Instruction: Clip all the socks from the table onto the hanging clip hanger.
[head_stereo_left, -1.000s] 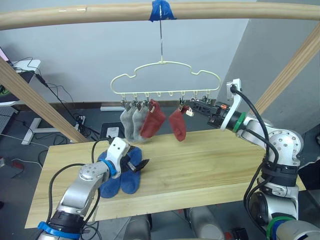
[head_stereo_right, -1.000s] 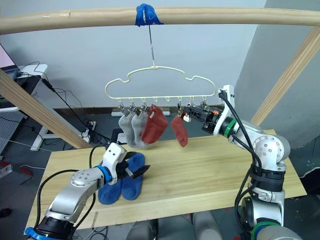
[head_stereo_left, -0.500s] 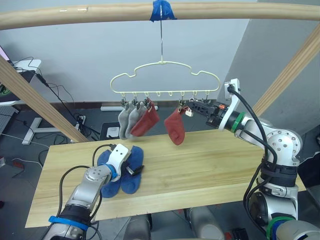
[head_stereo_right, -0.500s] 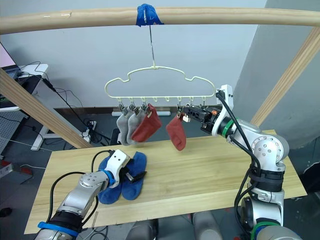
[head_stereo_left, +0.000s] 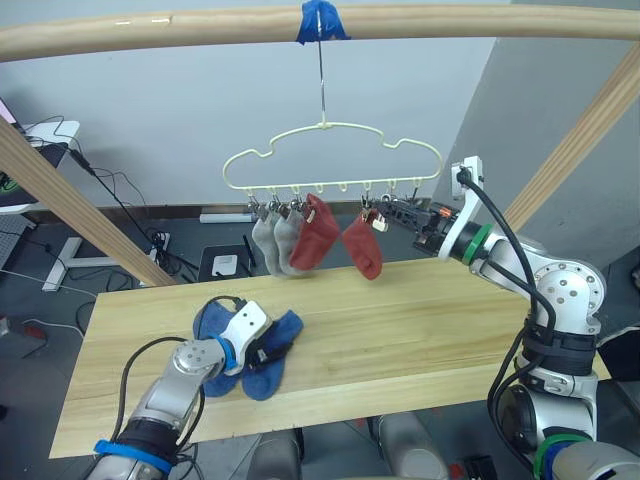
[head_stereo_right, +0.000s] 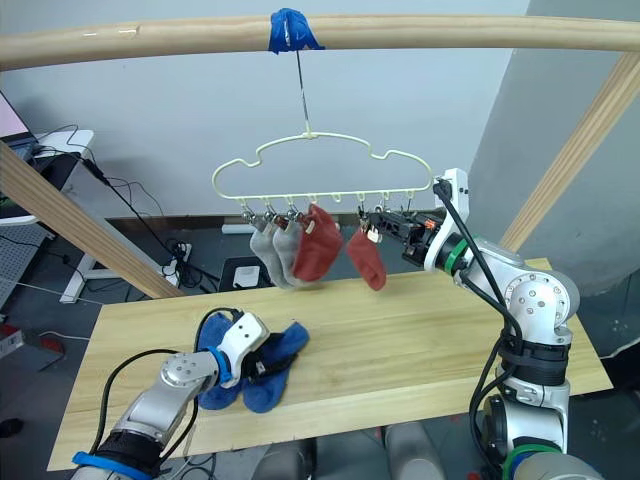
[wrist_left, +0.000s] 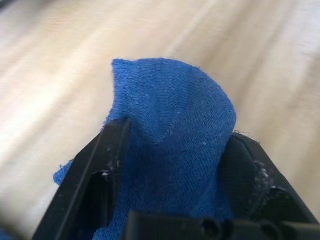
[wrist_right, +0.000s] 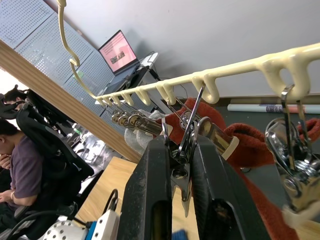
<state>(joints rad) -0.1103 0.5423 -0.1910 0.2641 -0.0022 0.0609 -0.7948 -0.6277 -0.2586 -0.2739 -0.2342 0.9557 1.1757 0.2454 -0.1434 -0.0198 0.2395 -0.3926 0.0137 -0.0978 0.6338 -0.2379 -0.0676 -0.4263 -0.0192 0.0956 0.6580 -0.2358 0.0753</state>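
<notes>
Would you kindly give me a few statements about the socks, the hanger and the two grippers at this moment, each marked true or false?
1. Two blue socks lie on the table. True.
2. The left gripper is shut on a red sock. False: its jaws pinch blue sock fabric.
3. Two grey socks and two red socks hang from the clip hanger. True.
4. The right gripper rests on the table. False: it is raised at the hanger's row of clips, its jaws around a metal clip.
5. The hanger hangs from a metal rack. False: its hook hangs from a wooden rail at a wrap of blue tape.
</notes>
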